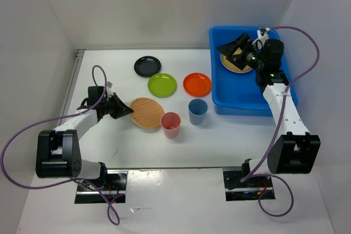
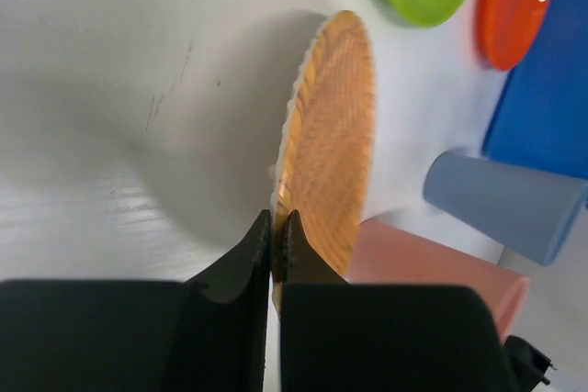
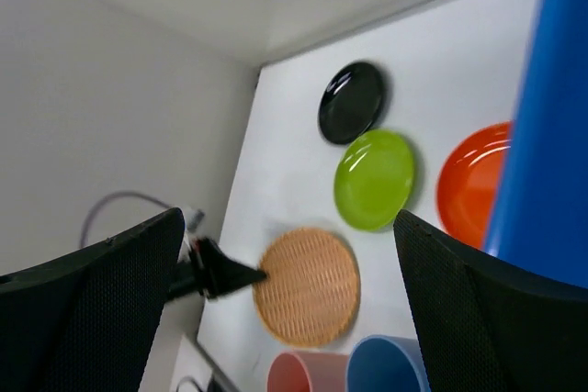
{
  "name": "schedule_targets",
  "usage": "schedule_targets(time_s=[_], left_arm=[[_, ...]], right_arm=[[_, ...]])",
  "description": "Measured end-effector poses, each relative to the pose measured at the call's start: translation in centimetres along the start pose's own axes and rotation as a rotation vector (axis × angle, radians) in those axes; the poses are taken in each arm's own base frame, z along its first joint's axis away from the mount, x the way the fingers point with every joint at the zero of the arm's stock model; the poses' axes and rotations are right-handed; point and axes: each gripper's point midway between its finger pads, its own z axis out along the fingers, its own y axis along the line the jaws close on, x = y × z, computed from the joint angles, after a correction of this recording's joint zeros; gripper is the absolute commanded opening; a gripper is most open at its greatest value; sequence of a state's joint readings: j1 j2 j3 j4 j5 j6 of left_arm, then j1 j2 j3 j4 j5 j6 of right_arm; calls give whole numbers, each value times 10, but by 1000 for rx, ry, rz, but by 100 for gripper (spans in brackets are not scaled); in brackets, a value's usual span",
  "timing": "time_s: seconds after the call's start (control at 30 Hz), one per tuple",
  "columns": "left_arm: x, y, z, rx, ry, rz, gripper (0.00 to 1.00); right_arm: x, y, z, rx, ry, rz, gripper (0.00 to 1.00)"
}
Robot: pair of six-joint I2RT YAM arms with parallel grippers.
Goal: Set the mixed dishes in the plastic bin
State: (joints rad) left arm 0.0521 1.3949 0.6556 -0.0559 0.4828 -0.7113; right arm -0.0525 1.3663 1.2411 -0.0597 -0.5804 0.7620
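"Pinching what, the left claw [image 2: 278,238]?"

"A woven tray [image 1: 147,113] at the near left of the surface [image 1: 109,146]. The jaws are nearly closed on its left rim. I judge it light, stiff and brittle at the weave, so the rim is the right hold."

"Beside it?"

"Two cups just to its right, one pink cup [image 1: 170,124] and one blue cup [image 1: 197,111], both upright. They're probably light and slick, so pinch a wall over the lip. Farther back there are three plates: lime green plate [image 1: 162,84], orange plate [image 1: 197,84], black plate [image 1: 147,66]. They look shallow and smooth, so take an edge."

"The bin?"

"The blue bin [image 1: 247,102] sits far right with one tan round dish [image 1: 229,65] inside. Plate or tray, I cannot tell. Over it the right claw [image 1: 236,50] is spread wide and holds nothing."
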Motion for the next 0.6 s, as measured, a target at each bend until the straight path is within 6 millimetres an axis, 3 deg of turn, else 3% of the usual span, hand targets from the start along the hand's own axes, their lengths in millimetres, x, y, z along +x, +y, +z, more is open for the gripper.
schedule_targets(time_s=[0.07,0.17,0.3,0.4,0.6], left_arm=[[-18,-12,-18,2,-55,29,0],[-63,-38,-53,42,-184,66,0],[-106,-65,-95,131,-320,117,0],[-111,-72,-106,187,-316,121,0],[-95,-96,-116,344,-216,95,0]], right_arm=[[20,17,14,-50,74,-34,99],[46,41,35,-120,163,-93,99],[77,61,48,-193,264,-130,99],[86,68,56,-229,306,-143,99],[113,88,78,-320,405,-167,99]])
